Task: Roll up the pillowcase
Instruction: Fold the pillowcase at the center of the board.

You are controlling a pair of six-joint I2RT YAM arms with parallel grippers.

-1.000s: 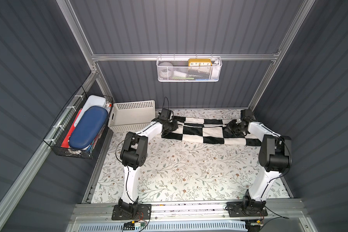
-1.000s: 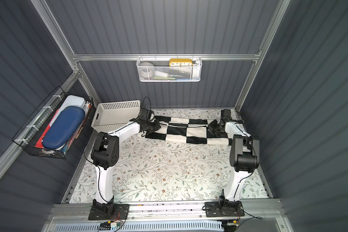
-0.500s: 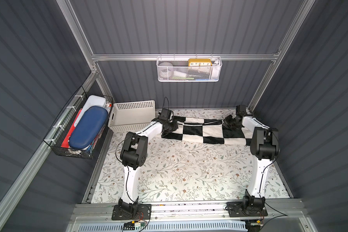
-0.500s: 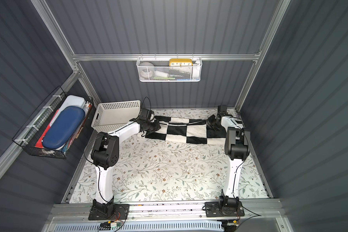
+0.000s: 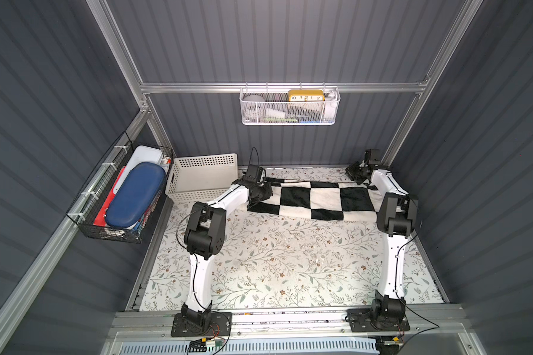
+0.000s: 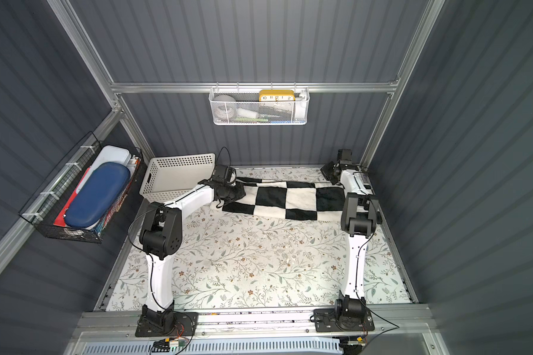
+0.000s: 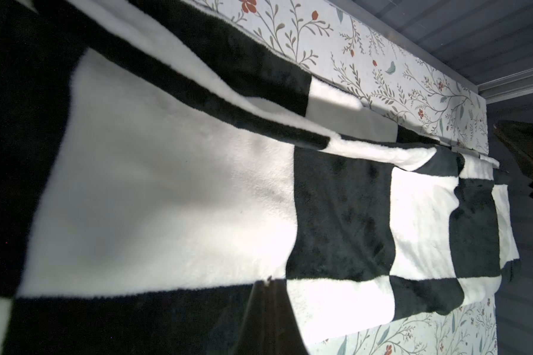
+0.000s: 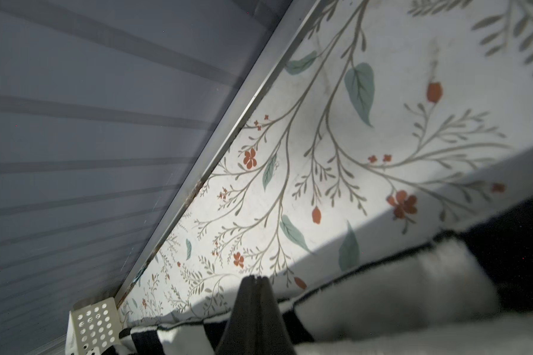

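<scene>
Top views both show the near half of the floral worktop (image 5: 290, 270) bare between the two arm bases. Past it, from about 10 to 2 o'clock, the pillowcase (image 5: 317, 199) lies as a long, flat checkerboard band running left to right, just short of the back wall.

At 10 o'clock the left tool (image 5: 263, 194) sits on the band's left end. In the left wrist view its fingertips (image 7: 266, 281) are pressed together against the plush. Whether a pinch of cloth sits between them I cannot tell. That view also shows a narrow flap turned over along the far edge of the pillowcase (image 7: 166, 199).

Farther off, at 1 o'clock, the right tool (image 5: 353, 172) hangs near the back right corner. The right wrist view shows its tips (image 8: 256, 279) closed on nothing, over bare worktop just beyond the cloth's far edge. The white perforated basket (image 5: 203, 181) stands at 11 o'clock, just left of the left tool.

By my reading the roll is hardly begun: one edge turned or flattened, no firm cylinder, nearly all the rolling left.

Compared with a second ago, the right tool has left the right end of the band and moved toward 12 o'clock, and its elbow has drawn inward. The left arm looks unchanged, but the cloth's upper layer has been pushed back toward the far edge.
</scene>
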